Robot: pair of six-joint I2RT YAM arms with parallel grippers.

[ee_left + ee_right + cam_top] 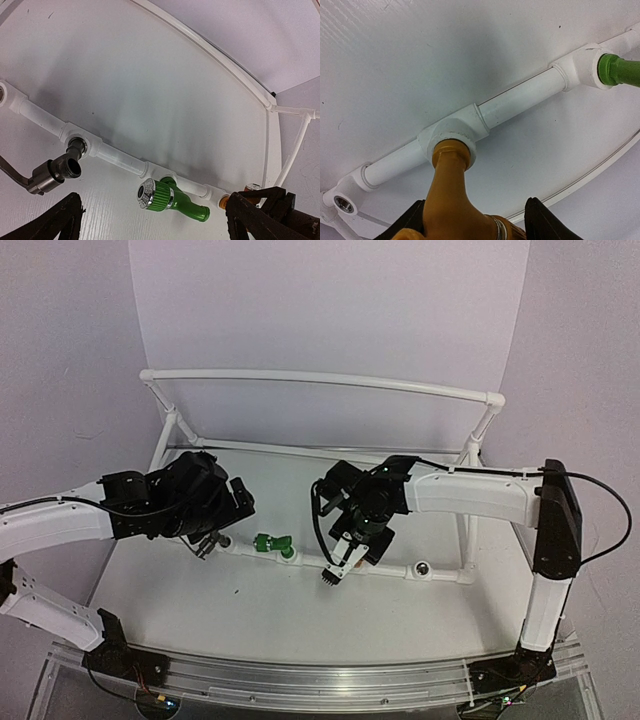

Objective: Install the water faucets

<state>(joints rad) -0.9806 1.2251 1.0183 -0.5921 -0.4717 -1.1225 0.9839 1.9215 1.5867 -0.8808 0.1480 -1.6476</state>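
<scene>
The white pipe frame's front rail (305,558) lies on the table. The dark grey faucet (55,172) with its thin lever sits in a socket (80,144). The green faucet (170,196) sits in the socket beside it and also shows in the top view (270,543). The brass faucet (450,195) stands with its stem in a third socket (452,137). My right gripper (475,220) has its fingers (407,222) on both sides of the brass body and appears shut on it. My left gripper (150,225) is wide open and empty, just above the grey and green faucets.
One more socket (423,568) at the rail's right end stands open with bare thread; it also shows in the right wrist view (343,203). The frame's raised back bar (320,380) and side legs (478,440) enclose the work area. Both arms crowd the front rail.
</scene>
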